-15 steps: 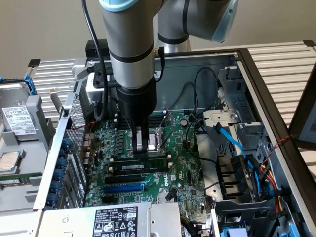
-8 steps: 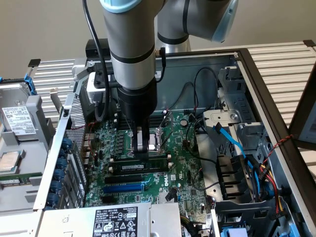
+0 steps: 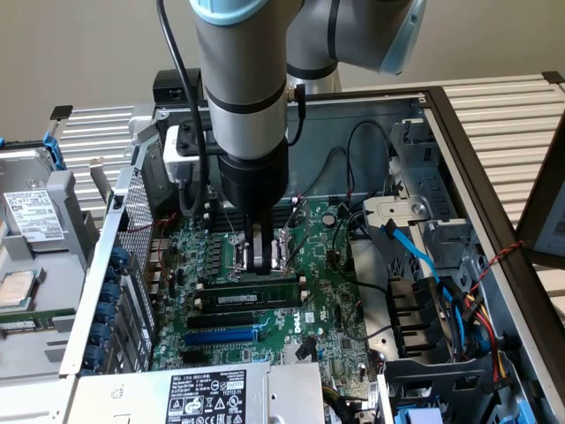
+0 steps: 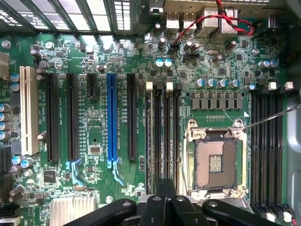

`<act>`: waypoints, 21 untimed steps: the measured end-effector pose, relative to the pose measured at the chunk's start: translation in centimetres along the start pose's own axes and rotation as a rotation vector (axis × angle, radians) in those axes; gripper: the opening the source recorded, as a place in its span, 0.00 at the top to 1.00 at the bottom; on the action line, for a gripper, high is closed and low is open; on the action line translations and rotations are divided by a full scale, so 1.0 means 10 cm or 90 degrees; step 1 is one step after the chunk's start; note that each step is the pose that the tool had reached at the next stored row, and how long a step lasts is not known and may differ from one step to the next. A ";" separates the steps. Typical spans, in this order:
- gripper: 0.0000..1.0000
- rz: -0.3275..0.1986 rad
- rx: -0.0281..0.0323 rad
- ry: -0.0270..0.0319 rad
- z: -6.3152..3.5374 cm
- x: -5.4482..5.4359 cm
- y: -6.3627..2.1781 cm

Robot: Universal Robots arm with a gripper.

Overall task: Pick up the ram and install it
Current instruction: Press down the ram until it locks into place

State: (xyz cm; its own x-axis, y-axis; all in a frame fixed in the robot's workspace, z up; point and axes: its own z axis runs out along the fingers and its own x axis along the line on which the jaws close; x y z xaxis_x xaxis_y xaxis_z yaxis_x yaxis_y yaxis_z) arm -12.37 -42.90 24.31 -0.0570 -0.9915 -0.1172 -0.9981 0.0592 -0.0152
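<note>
Presently my gripper [image 3: 262, 256] is holding nothing.

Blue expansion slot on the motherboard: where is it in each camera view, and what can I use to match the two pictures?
Exterior view: the blue expansion slot lies low on the motherboard, towards the exterior view's left.
Wrist view: it runs between black slots.
Shared landmark: the long black slot right beside it, on the memory-slot side.
</note>
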 end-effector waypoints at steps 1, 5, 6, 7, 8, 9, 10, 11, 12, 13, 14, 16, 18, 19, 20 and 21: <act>0.89 0.000 -0.0015 -0.0023 -0.001 0.01 -0.002; 0.89 0.002 -0.0167 -0.0043 -0.006 0.05 -0.006; 0.89 0.003 -0.0239 -0.0038 -0.008 0.06 -0.010; 0.89 0.005 -0.0429 -0.0029 -0.010 0.09 -0.054; 0.89 0.005 -0.0476 -0.0024 -0.011 0.10 -0.139; 0.89 0.005 -0.0477 -0.0016 -0.006 0.10 -0.163; 0.89 0.005 -0.0469 0.0126 0.012 0.10 -0.196; 0.89 0.004 -0.0443 0.0230 0.029 0.10 -0.204; 0.89 0.003 -0.0429 0.0240 0.030 0.10 -0.205; 0.89 0.003 -0.0428 0.0240 0.030 0.10 -0.206; 0.89 0.003 -0.0427 0.0240 0.030 0.10 -0.208; 0.89 0.003 -0.0421 0.0239 0.035 0.10 -0.214; 0.89 0.003 -0.0409 0.0238 0.045 0.10 -0.221; 0.89 0.002 -0.0404 0.0238 0.052 0.10 -0.223; 0.89 0.002 -0.0399 0.0238 0.058 0.10 -0.226; 0.89 0.001 -0.0397 0.0239 0.064 0.10 -0.229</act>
State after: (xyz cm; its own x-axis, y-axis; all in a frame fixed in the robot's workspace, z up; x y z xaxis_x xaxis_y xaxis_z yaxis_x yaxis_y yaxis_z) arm -10.12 -43.95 23.59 -0.0587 -0.9951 -0.0799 -0.9974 0.0551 0.0469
